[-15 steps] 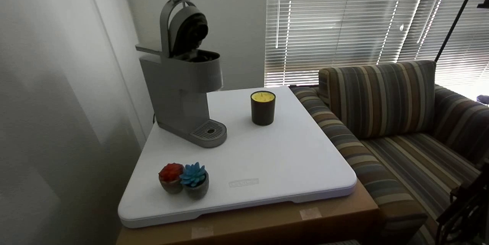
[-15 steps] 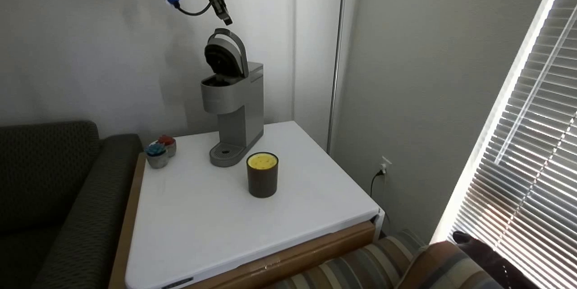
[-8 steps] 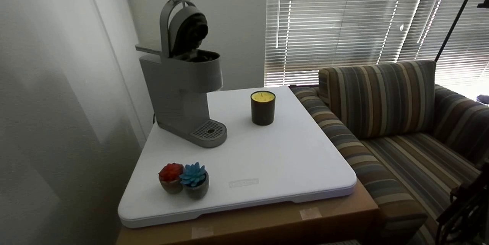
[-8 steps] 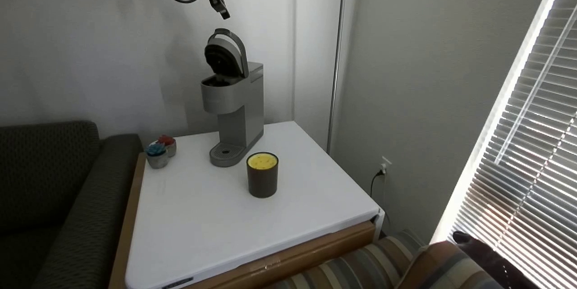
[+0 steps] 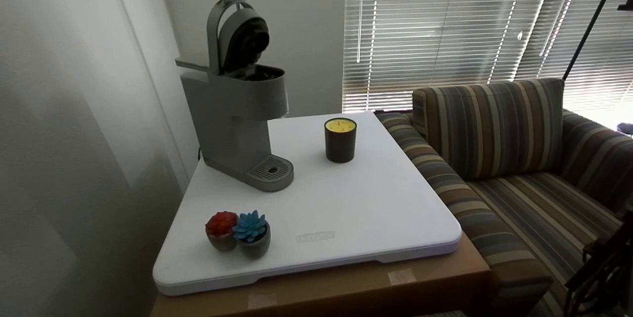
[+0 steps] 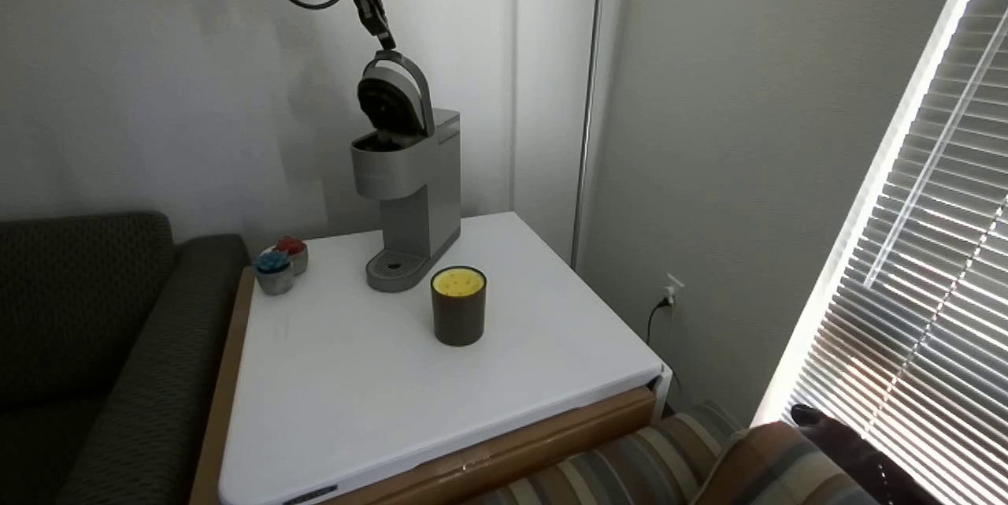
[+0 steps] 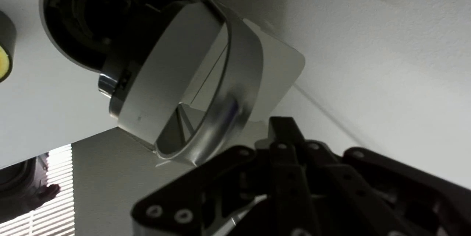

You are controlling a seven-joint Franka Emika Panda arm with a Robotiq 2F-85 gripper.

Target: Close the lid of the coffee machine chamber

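The grey lid [image 5: 234, 27] of the coffee machine stands raised, its dark underside facing the front, in both exterior views [image 6: 387, 99]. A grey loop handle [image 6: 423, 87] stands upright around it. The coffee machine chamber [image 5: 257, 97] is open at the top; its dark inside shows in the wrist view [image 7: 84, 18]. My gripper [image 6: 387, 43] is just above the top of the handle; whether it touches cannot be told. In the wrist view my gripper [image 7: 284, 129] has its fingertips together with nothing between them, beside the handle [image 7: 239, 92] on its rear side.
The machine stands on a white table [image 5: 356, 208] near a wall [image 5: 123, 84]. A dark cup with a yellow top [image 5: 340, 141] stands in front of it. Two small potted succulents [image 5: 249, 228] sit at the table's side. A striped armchair [image 5: 494, 134] adjoins the table.
My gripper first rose a little, then came down closer to the top of the handle, shifting slightly left in an exterior view. The lid and the machine have not moved.
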